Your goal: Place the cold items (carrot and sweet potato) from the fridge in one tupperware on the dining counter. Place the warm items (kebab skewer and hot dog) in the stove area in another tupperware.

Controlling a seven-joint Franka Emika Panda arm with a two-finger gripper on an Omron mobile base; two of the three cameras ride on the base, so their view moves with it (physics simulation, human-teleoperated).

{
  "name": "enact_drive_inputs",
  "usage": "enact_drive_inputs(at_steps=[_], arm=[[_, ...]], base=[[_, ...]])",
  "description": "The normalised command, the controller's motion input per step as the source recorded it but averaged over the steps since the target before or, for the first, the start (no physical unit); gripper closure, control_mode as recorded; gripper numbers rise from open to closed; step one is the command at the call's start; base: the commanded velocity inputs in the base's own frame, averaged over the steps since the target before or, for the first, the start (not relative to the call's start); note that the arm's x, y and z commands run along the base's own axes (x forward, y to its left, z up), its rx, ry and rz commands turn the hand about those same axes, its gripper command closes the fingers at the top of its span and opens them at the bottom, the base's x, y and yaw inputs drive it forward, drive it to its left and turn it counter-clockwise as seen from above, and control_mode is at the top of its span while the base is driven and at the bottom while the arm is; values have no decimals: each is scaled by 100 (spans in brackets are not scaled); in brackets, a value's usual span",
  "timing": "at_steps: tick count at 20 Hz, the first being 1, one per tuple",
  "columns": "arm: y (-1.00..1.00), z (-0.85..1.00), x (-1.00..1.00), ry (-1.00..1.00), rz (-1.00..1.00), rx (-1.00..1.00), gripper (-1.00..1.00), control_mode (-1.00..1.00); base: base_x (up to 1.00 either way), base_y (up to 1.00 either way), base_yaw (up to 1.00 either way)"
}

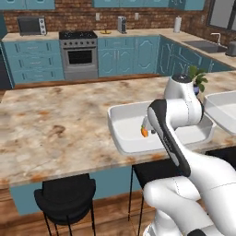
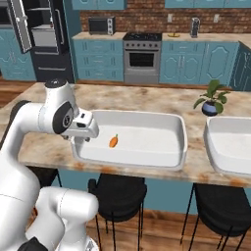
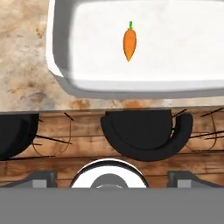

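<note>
The carrot (image 2: 113, 141), bright orange with a green tip, lies alone in the left part of a white tupperware (image 2: 182, 142) on the dining counter (image 2: 147, 100). In the hand view the carrot (image 3: 129, 43) rests beyond the tupperware's near rim (image 3: 131, 85). My gripper (image 2: 80, 138) hangs open and empty over the tub's near left corner, to the left of the carrot and apart from it; its fingertips (image 3: 41, 177) frame the floor side of the counter edge. Another tupperware (image 2: 230, 147) sits empty to the right. The sweet potato is on the open fridge's shelf, and the kebab skewer is out of view.
Black stools (image 3: 146, 133) stand under the counter's near edge. A potted plant (image 2: 212, 100) sits between the tubs at the back. Across the room are the stove (image 2: 142, 54) and the fridge (image 2: 44, 37), its door open. A small yellowish thing (image 2: 171, 35) lies beside the stove.
</note>
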Motion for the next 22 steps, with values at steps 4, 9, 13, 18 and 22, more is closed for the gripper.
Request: enact_drive_inputs(at_steps=[4, 9, 13, 18, 22], arm=[[0, 0, 0, 0, 0, 0, -100, 100], [0, 0, 0, 0, 0, 0, -100, 100], [0, 0, 0, 0, 0, 0, -100, 100], [0, 0, 0, 0, 0, 0, -100, 100], [0, 0, 0, 0, 0, 0, -100, 100]], base=[[-68, 82, 15], [-6, 99, 3], [-6, 94, 0], [-1, 94, 0], [0, 100, -1]])
